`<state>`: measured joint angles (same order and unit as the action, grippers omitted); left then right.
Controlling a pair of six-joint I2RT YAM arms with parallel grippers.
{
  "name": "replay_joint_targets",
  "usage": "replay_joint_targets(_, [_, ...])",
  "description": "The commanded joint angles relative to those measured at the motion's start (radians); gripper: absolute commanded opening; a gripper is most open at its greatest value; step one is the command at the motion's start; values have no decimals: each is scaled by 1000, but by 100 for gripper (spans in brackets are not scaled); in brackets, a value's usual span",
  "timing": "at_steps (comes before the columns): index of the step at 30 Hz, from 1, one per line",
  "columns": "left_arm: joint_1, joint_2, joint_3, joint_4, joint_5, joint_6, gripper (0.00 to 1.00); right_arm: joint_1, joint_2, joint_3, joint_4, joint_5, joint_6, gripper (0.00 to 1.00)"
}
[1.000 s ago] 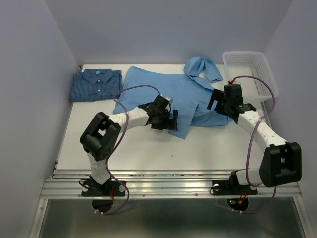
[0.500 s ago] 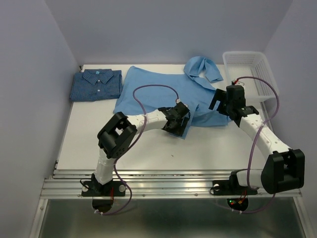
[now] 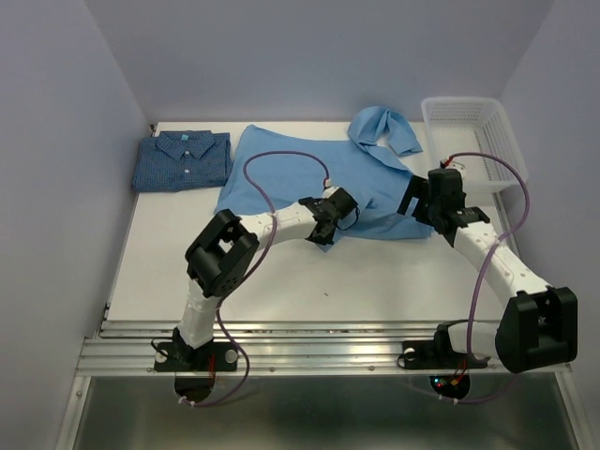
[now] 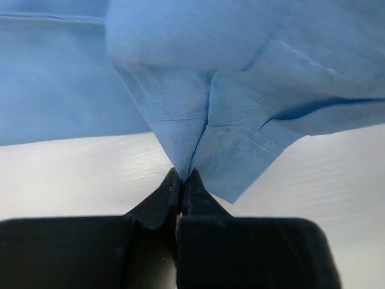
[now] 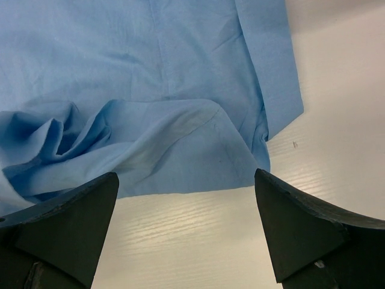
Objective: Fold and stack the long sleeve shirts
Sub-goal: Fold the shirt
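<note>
The light sky-blue shirt (image 3: 309, 169) lies spread across the back middle of the table, collar toward the basket. My left gripper (image 3: 325, 225) is shut on the sky-blue shirt's cuff (image 4: 198, 144), pinched at the fingertips and lifted off the table at the shirt's near edge. Over the shirt's right near corner (image 5: 180, 150) my right gripper (image 3: 419, 202) stands open, its fingers wide apart above bare table with nothing between them. The darker blue checked shirt (image 3: 183, 159) sits folded at the back left.
A white mesh basket (image 3: 473, 141) stands at the back right corner, just beyond the right arm. Purple cables loop over both arms. Walls close in the table on the left, back and right.
My left gripper slid right along the shirt's near edge and closed on the cuff, drawing that sleeve end inward. The right gripper shifted slightly right and stayed open.
</note>
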<state>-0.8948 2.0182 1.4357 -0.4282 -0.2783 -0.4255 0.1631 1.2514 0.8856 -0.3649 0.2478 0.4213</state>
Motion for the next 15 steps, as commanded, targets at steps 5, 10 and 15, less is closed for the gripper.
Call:
replay_joint_targets(5, [161, -144, 190, -81, -259, 43, 0, -4, -33, -28, 58, 24, -24, 100])
replay_joint_targets(10, [257, -43, 456, -141, -283, 112, 0, -4, -38, -40, 79, -31, -48, 100])
replay_joint_targets(15, [289, 104, 744, -149, -243, 246, 0, -4, -17, -42, 126, -114, -50, 100])
